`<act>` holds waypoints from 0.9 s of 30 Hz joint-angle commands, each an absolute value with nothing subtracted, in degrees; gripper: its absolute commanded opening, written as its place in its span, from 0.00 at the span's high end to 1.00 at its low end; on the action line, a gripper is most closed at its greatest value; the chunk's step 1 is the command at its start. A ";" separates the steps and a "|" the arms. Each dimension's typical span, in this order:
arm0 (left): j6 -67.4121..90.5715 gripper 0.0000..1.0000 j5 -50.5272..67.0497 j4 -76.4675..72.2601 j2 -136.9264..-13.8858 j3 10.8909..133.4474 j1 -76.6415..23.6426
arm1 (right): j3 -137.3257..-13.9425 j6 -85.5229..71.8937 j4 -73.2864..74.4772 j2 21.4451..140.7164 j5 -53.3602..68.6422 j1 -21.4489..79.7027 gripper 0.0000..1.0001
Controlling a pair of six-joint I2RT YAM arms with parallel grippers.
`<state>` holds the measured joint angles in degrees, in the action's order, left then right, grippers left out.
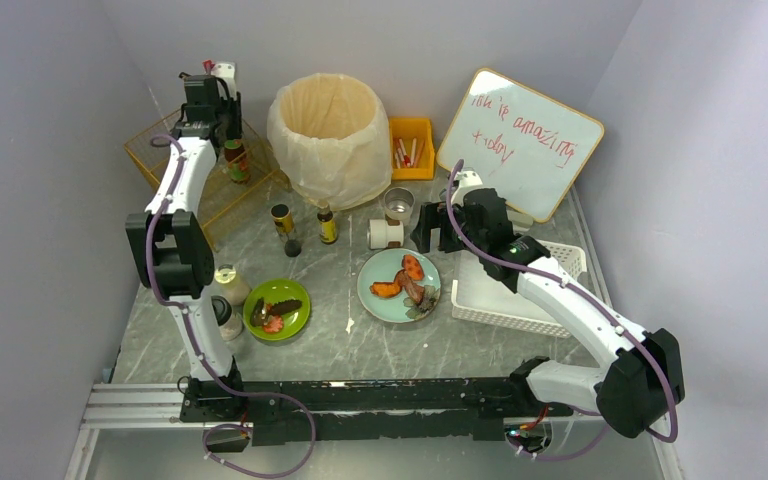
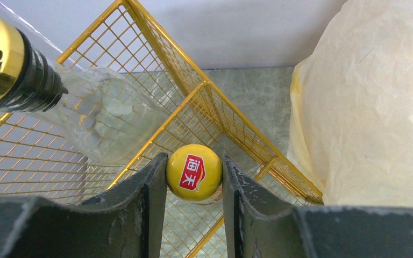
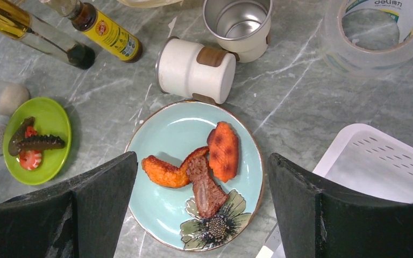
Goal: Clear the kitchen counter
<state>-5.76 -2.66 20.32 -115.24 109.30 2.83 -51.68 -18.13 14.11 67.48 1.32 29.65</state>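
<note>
The grey marble kitchen counter (image 1: 360,345) carries a blue plate (image 1: 398,285) of fried food, a green plate (image 1: 277,309) of food, two sauce bottles (image 1: 284,228) (image 1: 327,224), two shakers (image 1: 227,285) and two cups (image 1: 390,220). My left gripper (image 1: 222,125) hangs over the yellow wire basket (image 1: 165,160) at the back left, opening around a yellow-capped bottle's cap. A clear gold-capped bottle (image 2: 102,115) stands in that basket. My right gripper (image 3: 201,161) stands open above the blue plate (image 3: 166,204), holding nothing.
A bag-lined bin (image 1: 330,135) stands at the back next to a yellow box (image 1: 411,147) and a whiteboard (image 1: 520,140). A white slatted basket (image 1: 510,295) sits at the right under my right arm. A tape roll (image 3: 379,32) lies near the metal cup (image 3: 239,24).
</note>
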 commanded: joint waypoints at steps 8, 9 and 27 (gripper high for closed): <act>-5.11 0.32 -1.93 18.79 -114.66 110.14 3.96 | -52.25 -17.32 13.21 66.80 0.88 29.36 0.06; -5.10 0.30 -1.86 18.81 -114.54 110.33 3.96 | -52.17 -17.39 13.14 66.80 0.88 29.38 0.06; 0.73 0.20 -1.21 18.39 -99.04 102.04 3.57 | -51.94 -17.86 12.47 66.43 0.61 29.36 0.06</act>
<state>-3.22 -1.48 20.75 -108.66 104.95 3.97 -51.68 -18.11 14.11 67.48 1.32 29.65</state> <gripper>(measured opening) 0.781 0.938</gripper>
